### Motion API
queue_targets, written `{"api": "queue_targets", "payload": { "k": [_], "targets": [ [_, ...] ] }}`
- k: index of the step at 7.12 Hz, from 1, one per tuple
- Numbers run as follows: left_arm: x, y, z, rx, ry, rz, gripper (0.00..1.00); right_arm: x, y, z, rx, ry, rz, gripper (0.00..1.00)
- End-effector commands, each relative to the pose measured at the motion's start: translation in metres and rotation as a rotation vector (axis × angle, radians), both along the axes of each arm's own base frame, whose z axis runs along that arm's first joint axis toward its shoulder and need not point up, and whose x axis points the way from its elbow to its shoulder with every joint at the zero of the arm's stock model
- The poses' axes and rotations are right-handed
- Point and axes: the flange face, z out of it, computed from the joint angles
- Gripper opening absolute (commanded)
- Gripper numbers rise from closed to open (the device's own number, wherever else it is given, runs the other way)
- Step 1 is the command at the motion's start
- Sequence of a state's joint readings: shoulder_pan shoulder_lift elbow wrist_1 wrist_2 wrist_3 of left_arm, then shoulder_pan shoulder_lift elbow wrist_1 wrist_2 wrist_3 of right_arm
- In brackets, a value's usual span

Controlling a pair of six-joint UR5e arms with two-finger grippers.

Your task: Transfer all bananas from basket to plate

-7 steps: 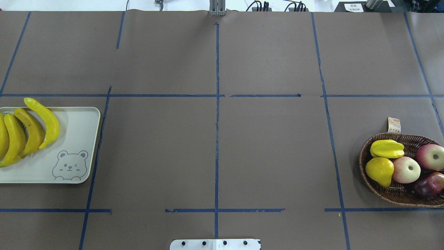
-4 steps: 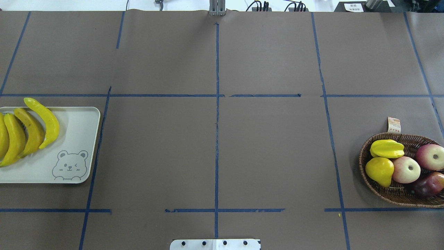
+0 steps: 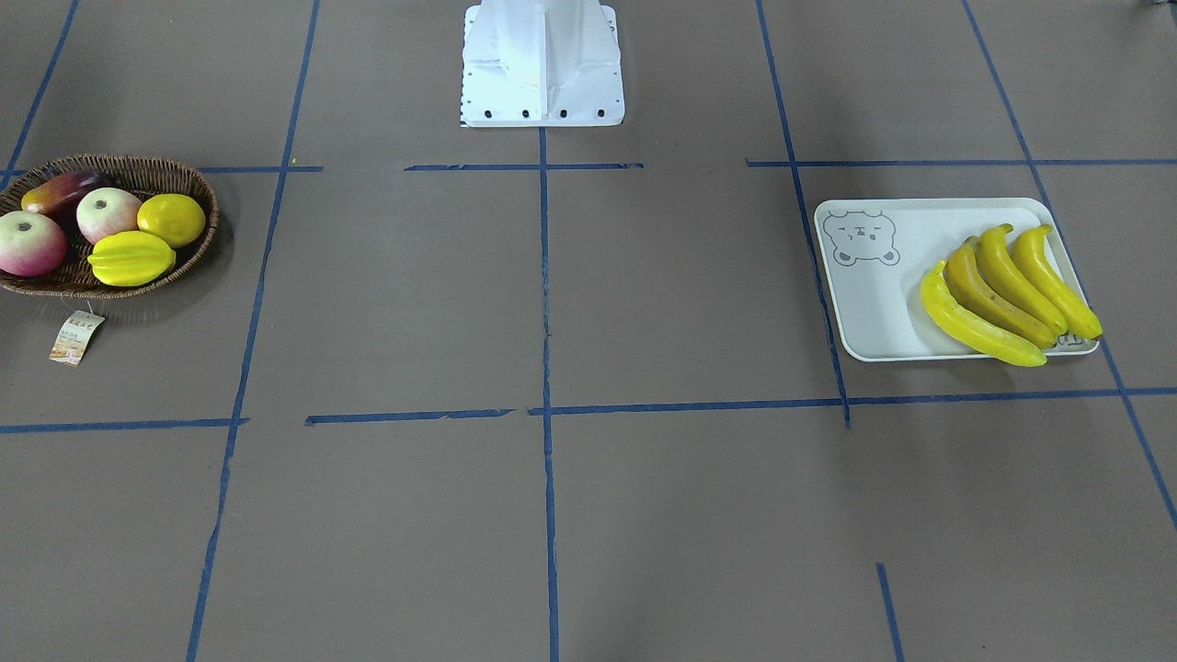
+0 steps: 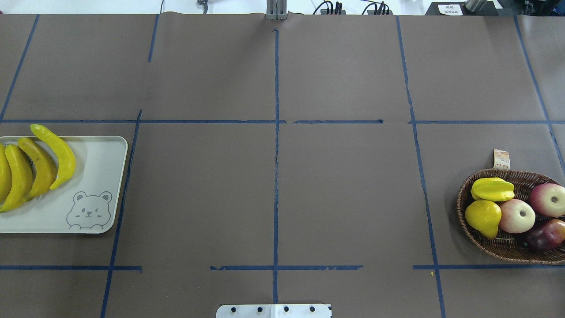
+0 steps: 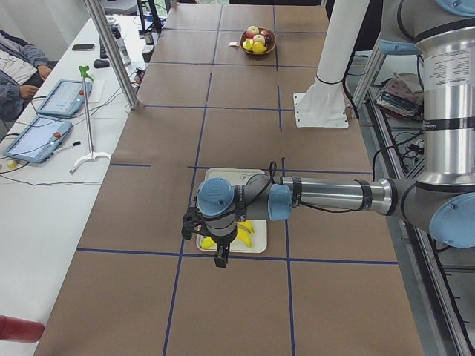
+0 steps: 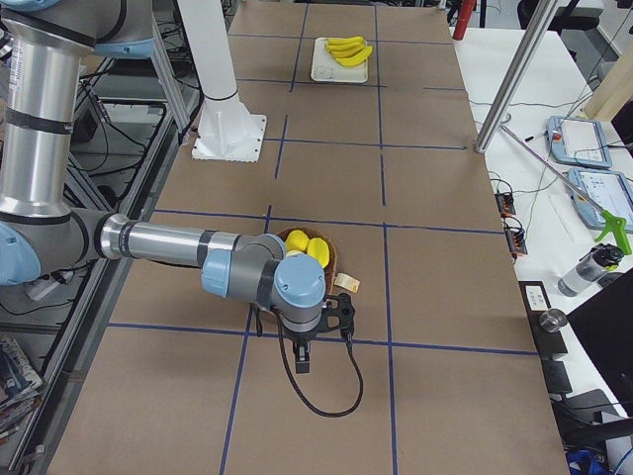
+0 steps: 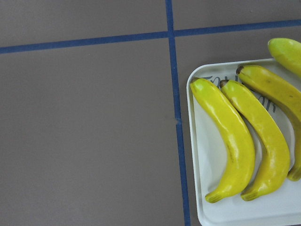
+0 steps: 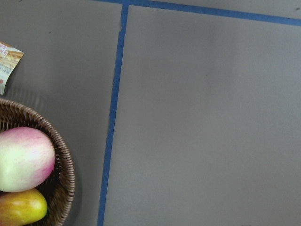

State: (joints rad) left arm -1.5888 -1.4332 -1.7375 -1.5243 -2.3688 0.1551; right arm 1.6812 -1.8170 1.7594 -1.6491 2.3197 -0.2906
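Four bananas (image 3: 1002, 299) lie side by side on the plate (image 3: 874, 308), well to one side of the base (image 3: 542, 64); the basket (image 3: 147, 163) of other fruit (image 3: 106, 213) sits well to the other side.

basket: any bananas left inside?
Empty of bananas. The basket holds only a starfruit, a lemon, two apples and a dark red fruit; all four bananas lie on the plate.

Bench (image 4: 344, 190) under brown paper, gridded with blue tape (image 4: 276, 176). At one end, fruit packed close: ridged yellow starfruit (image 4: 493, 189), lemon (image 4: 483, 216) just beside it, two pink-and-green apples (image 4: 517, 215) (image 4: 548, 199), and one dark red fruit (image 4: 545, 235) partly hidden. White side table (image 5: 44, 193) alongside: two blue-framed tablets (image 5: 64, 97) (image 5: 33, 139), near each other. Thin stand with green top (image 5: 89, 119) near them. A person's sleeve (image 5: 18, 63) by the farther tablet.
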Motion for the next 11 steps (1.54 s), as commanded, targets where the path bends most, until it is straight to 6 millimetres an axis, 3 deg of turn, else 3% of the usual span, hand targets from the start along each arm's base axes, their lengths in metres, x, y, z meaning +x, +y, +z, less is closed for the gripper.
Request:
{"api": "queue_targets", "payload": {
  "k": [1,11],
  "targets": [
    [-0.0029,0.0069,0.0046,0.037,-0.050,0.000,1.00,0.0002,0.0004,0.0004,-0.007,0.003,0.006,1.00],
    [-0.0039,0.0092,0.0070,0.034,-0.064,0.002,1.00,-0.0006,-0.0013,-0.0035,0.000,-0.002,0.007,1.00]
  ]
}}
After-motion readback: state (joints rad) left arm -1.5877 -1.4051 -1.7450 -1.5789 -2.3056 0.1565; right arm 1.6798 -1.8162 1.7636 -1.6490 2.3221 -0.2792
